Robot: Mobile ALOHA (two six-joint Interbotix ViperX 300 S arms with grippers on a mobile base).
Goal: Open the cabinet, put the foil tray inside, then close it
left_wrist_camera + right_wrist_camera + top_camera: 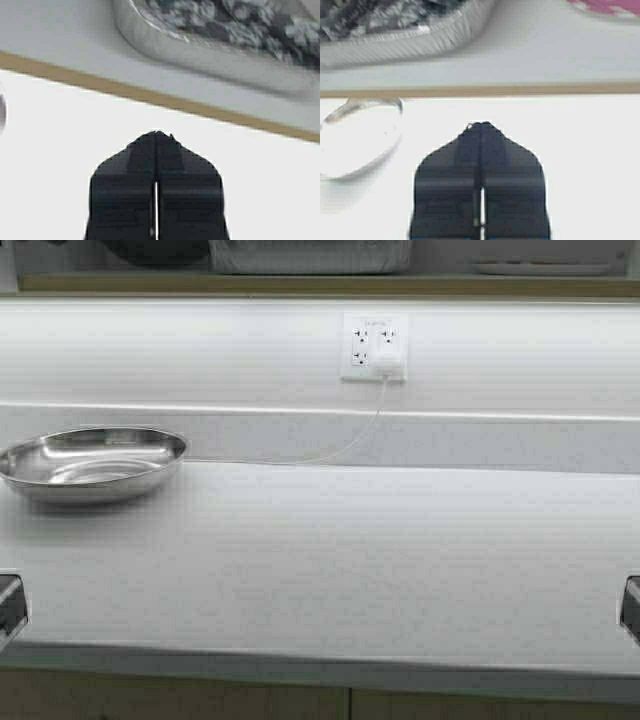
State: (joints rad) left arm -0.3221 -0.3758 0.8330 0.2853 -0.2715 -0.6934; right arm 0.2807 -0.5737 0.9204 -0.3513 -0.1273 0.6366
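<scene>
Fingers of both grippers, left and right, were pressed together, holding nothing. We saw the tray up ahead on the cabinet shelf, seemingly lying crosswise, neither arm clearly nearer.

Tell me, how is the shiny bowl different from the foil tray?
The steel bowl is round and smooth; the foil tray is straight-sided with ribbed walls. The bowl sits on the white counter; the tray sits up on the cabinet shelf. Both are shiny silver metal.

Shiny ribbed foil tray (polished steel bowl).
</scene>
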